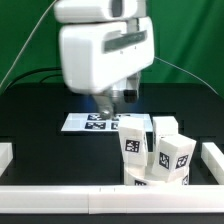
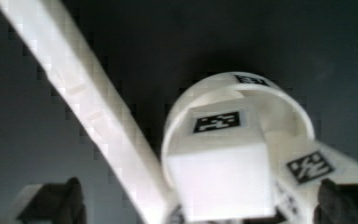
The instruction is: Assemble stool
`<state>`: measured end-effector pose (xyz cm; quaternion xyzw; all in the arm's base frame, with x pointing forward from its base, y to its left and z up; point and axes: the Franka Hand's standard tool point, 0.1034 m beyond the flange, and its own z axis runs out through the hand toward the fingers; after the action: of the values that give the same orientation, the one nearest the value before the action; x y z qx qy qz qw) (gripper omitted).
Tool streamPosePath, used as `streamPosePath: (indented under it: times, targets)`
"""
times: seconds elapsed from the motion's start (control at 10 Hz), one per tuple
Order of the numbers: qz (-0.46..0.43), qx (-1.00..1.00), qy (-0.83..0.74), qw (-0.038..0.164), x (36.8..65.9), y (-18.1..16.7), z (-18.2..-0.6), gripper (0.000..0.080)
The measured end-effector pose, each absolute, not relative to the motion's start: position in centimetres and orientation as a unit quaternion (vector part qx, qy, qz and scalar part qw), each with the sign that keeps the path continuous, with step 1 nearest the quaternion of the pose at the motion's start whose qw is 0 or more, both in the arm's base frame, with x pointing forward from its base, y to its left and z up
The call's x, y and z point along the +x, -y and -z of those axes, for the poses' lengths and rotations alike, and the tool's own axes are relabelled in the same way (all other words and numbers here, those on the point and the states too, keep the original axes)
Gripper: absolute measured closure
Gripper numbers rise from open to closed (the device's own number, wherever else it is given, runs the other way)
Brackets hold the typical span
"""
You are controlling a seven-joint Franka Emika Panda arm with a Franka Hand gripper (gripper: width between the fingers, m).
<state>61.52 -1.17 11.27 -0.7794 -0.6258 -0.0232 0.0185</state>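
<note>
Several white stool legs with black-and-white tags stand clustered at the front right of the table: one (image 1: 131, 141), another (image 1: 166, 132), and the nearest (image 1: 173, 160). My gripper (image 1: 108, 99) hangs above the cluster, in front of the marker board (image 1: 88, 123). In the wrist view a tagged leg (image 2: 229, 125) lies between my dark fingers (image 2: 53, 201). The gripper (image 2: 197, 203) is open, with a clear gap between that finger and the leg. The round seat is in view.
Plain white border blocks line the front edge (image 1: 70, 200), the left (image 1: 5, 155) and the right (image 1: 212, 157) of the black table. A long plain white strip (image 2: 87, 100) runs diagonally beside the leg in the wrist view.
</note>
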Motion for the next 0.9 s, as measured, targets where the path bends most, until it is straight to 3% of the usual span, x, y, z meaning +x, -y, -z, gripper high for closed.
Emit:
streamPosePath:
  times: [0.2, 0.6, 0.9]
  targets:
    - [0.029, -0.756, 0.653, 0.019, 61.5, 0.6, -10.4, 0.015]
    - [0.028, -0.757, 0.652, 0.019, 61.5, 0.7, -10.3, 0.015]
    - [0.028, -0.772, 0.635, 0.026, 61.8, -1.2, -8.4, 0.015]
